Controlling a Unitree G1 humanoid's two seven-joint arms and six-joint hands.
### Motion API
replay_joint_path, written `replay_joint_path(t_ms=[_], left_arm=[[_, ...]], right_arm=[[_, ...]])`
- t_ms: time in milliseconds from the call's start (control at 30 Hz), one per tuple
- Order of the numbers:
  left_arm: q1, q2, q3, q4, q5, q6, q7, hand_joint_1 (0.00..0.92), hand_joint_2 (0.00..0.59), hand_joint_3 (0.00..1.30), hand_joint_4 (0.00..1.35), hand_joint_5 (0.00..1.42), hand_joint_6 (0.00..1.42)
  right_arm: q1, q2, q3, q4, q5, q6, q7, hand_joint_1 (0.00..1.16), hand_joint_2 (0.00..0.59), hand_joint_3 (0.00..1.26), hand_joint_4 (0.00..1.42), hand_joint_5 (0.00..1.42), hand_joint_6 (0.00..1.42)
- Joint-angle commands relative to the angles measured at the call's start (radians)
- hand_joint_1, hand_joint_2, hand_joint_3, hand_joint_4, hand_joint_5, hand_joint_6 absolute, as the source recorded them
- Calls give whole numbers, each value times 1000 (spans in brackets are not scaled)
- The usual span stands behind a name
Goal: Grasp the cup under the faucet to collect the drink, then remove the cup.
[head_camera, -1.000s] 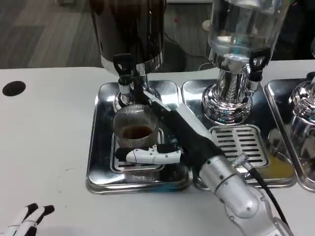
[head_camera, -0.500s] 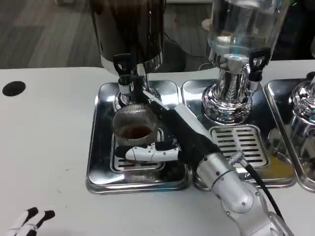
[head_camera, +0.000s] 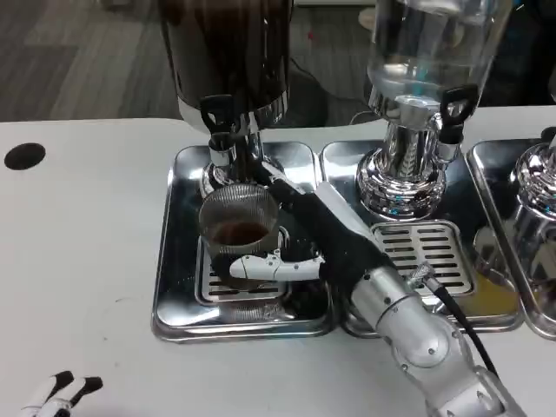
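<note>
A ribbed clear cup (head_camera: 239, 228) with a little dark drink in it stands on the left drip tray (head_camera: 178, 261), directly below the black faucet (head_camera: 220, 129) of the dark dispenser (head_camera: 226, 56). My right hand (head_camera: 304, 239) wraps around the cup from the right: one finger lies across its front and others reach behind it. At the bottom left corner, only the fingertips of my left hand (head_camera: 62, 391) are seen, low over the table and holding nothing.
A clear dispenser (head_camera: 417, 95) stands on a second tray (head_camera: 473, 261) to the right, with a third dispenser (head_camera: 534, 200) at the right edge. A black hole (head_camera: 24, 155) marks the white table at the far left.
My right hand has shifted slightly and still wraps around the cup, its front finger now higher on the wall. The left fingertips have sunk lower in the corner.
</note>
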Motion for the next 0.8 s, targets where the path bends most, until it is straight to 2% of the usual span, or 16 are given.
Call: replay_joint_path(t_ms=[33,500,800], left_arm=[[-3,-2,-11,-15,16,10,-25,0,54,233,86,217,485],[-4,-2,-16,-13,17,15,-29,0,55,247,90,219,488],[14,0,-7,-4,5,6,-22,0,55,255,95,219,489]], right_arm=[[-13,-4,-9,15,9,-31,-5,696,23,50,60,72,47],[22,-8,-10,7,12,-40,-8,697,23,75,95,105,64],[30,9,4,11,4,-37,-22,696,23,95,109,130,82]])
